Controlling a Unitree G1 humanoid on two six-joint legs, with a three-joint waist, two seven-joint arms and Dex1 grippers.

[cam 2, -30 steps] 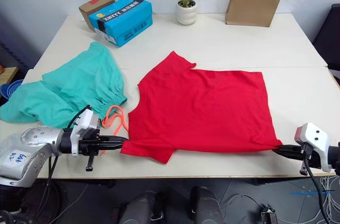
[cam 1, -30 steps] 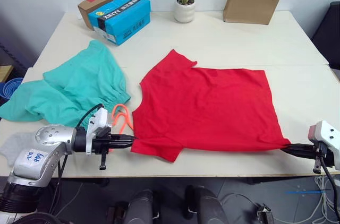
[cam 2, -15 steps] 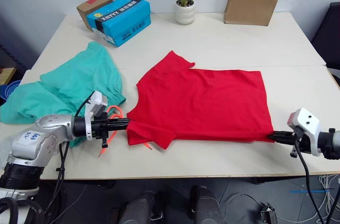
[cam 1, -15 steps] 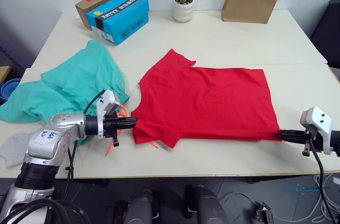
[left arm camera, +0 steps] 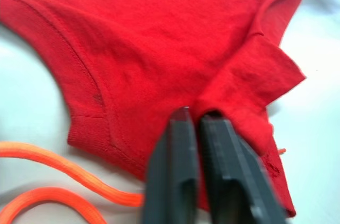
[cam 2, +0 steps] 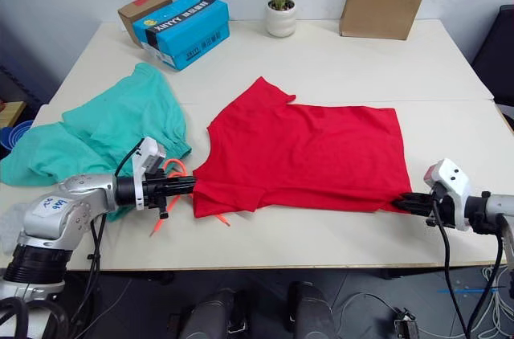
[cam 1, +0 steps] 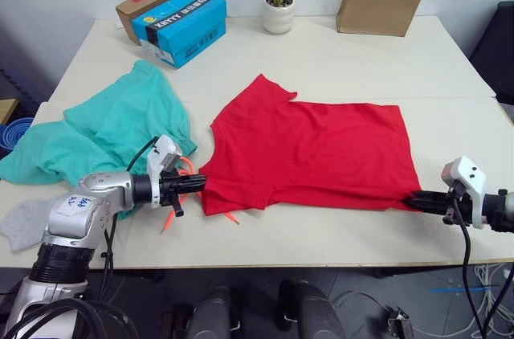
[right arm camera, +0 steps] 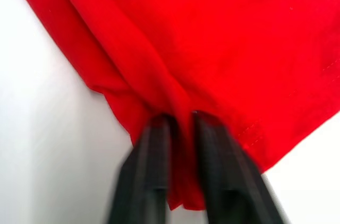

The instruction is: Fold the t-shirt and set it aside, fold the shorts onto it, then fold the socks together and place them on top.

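The t-shirt (cam 1: 309, 154) lies flat at the table's (cam 1: 337, 58) middle. The left gripper (cam 1: 195, 184) is clamped on its fabric at 9 o'clock, the right gripper (cam 1: 411, 201) on its hem corner at 4 o'clock. The shorts (cam 1: 104, 134) lie at 9 o'clock, drawstring (cam 1: 183, 169) touching the left gripper.

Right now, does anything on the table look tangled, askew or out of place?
Yes. The shorts' orange drawstring trails out toward the t-shirt, lying right by the left gripper at the shirt's near corner, where it could get caught in the fold. The shorts lie crumpled.
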